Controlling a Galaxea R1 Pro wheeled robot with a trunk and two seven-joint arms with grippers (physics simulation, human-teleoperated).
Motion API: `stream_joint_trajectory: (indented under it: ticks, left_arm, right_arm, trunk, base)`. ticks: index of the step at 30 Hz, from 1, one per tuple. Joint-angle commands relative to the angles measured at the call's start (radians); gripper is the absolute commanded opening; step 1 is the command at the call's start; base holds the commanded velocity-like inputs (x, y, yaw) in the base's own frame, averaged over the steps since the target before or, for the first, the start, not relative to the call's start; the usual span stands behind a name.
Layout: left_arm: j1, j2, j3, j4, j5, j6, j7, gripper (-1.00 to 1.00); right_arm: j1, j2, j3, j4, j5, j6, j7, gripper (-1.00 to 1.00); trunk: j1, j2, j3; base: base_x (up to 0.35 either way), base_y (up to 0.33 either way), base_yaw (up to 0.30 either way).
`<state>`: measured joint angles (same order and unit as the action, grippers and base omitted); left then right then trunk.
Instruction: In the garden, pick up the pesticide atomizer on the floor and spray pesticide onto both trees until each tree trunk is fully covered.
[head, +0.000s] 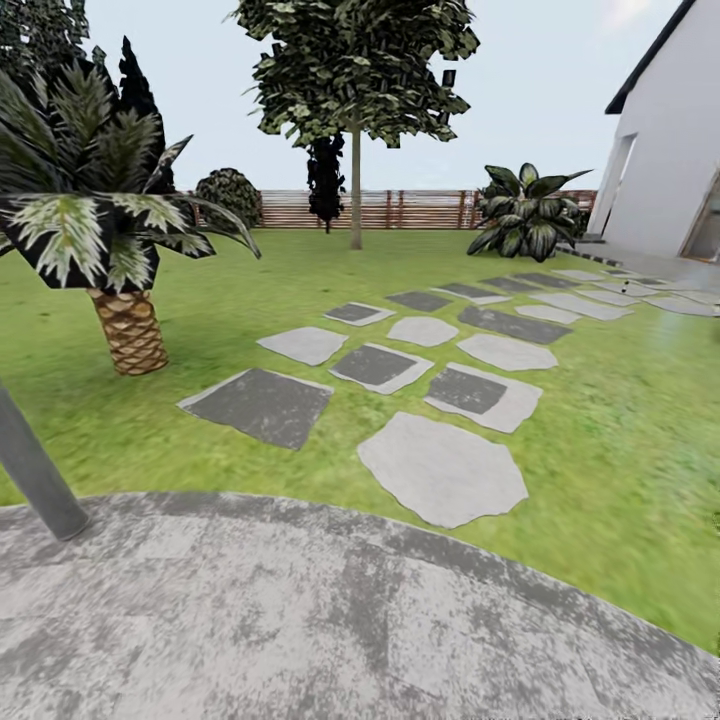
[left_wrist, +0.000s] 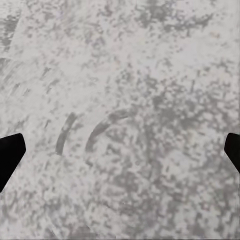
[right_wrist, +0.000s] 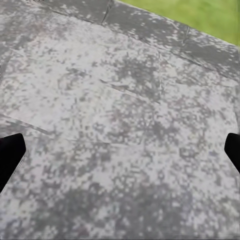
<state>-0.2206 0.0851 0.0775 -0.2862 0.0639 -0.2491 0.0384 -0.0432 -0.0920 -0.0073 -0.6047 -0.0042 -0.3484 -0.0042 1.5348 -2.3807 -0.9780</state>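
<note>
Trees of the task's kind: we see one (head: 355, 180) in the upper middle of the head view, a bare straight trunk under a blocky leaf canopy, standing far back on the garden lawn (head: 620, 440) just in front of the brown slatted fence (head: 400, 208). It is well apart from both our hands.

In the left wrist view our left hand (left_wrist: 120, 150) shows as two dark fingertips at the frame's opposite edges — spread wide apart, nothing between them — over mottled grey paving (left_wrist: 120, 75) with faint curved marks. In the right wrist view our right hand (right_wrist: 120, 150) is likewise spread apart and holds nothing, over the same kind of grey stone, with a strip of grass at the upper right of that frame.

Between us and the tree, the head view shows a curved grey paved area (head: 300, 620) across the bottom, then a trail of light and dark stepping stones (head: 440, 465) running toward the upper right to a white house wall (head: 670, 150). A short palm (head: 125, 320) stands at the left, a grey pole (head: 35, 465) leans at the lower left, a broad-leaved plant (head: 525, 215) sits by the fence, and a dark narrow conifer (head: 325, 180) and a round bush (head: 230, 195) stand farther back.
</note>
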Motion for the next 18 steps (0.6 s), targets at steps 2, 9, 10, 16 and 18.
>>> stream_joint_trajectory:
  ticks: [2, 9, 10, 16, 18]
  left_arm:
    - [0.0, 0.0, 0.0, 0.001, 0.007, -0.003, 0.0, 1.0]
    - [0.0, 0.009, -0.001, 0.001, 0.007, -0.004, 0.0, 1.0]
    - [0.0, 0.011, -0.001, 0.001, 0.007, -0.004, 0.0, 1.0]
    - [0.0, 0.017, -0.002, 0.001, 0.007, -0.004, 0.0, 1.0]
    - [0.0, 0.017, -0.003, 0.001, 0.007, -0.004, 0.0, 1.0]
  right_arm:
    - [0.0, 0.0, 0.0, 0.0, 0.0, -0.003, 0.0, 1.0]
    - [-0.001, 0.0, 0.0, 0.0, 0.0, -0.003, 0.0, 1.0]
    - [-0.001, 0.0, 0.0, 0.0, 0.0, -0.003, 0.0, 1.0]
    - [0.0, 0.001, 0.001, 0.0, 0.0, -0.003, 0.0, 1.0]
    - [0.0, 0.001, 0.001, 0.0, 0.0, -0.003, 0.0, 1.0]
  trunk:
    - [0.0, 0.0, -0.002]
    - [0.0, 0.0, -0.006]
    - [0.0, 0.0, -0.007]
    - [0.0, 0.0, -0.01]
    - [0.0, 0.0, -0.012]
  base:
    - [0.2, 0.248, -0.265]
    - [0.283, 0.175, -0.265]
    - [0.314, 0.139, -0.265]
    - [0.321, 0.128, -0.265]
    - [0.324, 0.122, -0.264]
